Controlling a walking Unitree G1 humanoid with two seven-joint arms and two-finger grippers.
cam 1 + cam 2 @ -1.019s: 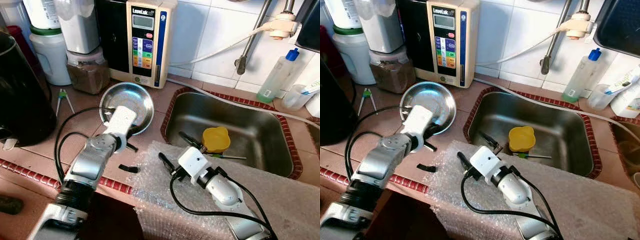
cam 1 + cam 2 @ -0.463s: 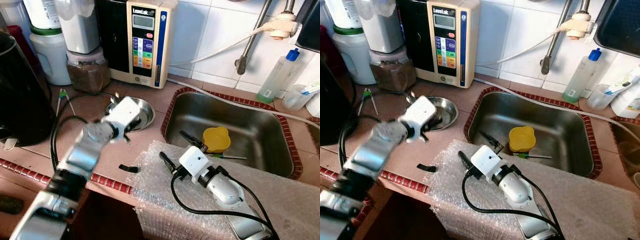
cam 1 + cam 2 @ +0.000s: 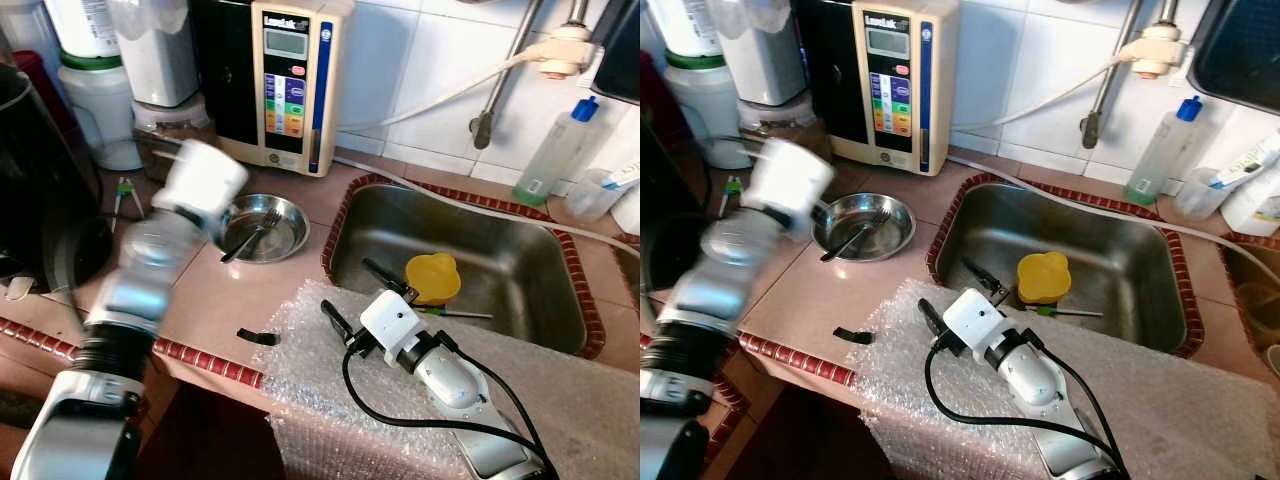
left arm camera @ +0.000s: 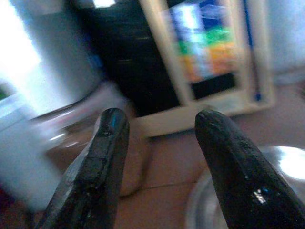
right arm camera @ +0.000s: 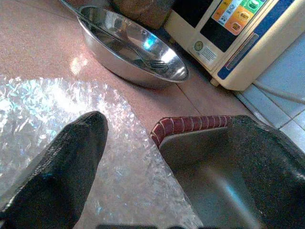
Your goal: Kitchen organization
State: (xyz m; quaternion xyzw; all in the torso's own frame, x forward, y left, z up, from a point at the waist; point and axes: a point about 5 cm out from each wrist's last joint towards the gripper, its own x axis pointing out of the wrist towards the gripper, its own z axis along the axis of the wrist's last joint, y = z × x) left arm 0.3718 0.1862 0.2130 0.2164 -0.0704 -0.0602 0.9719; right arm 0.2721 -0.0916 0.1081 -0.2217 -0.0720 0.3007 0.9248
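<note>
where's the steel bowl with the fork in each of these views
Left eye view: the steel bowl sits on the counter left of the sink, in front of the water machine.
Right eye view: same spot, left of centre.
Left wrist view: its blurred rim, lower corner.
Right wrist view: top centre.
Shared landmark: the water machine's coloured buttons.

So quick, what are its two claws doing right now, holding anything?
Left gripper: open, holding nothing, raised by the steel bowl.
Right gripper: open, holding nothing, over the bubble wrap at the sink edge.
</note>
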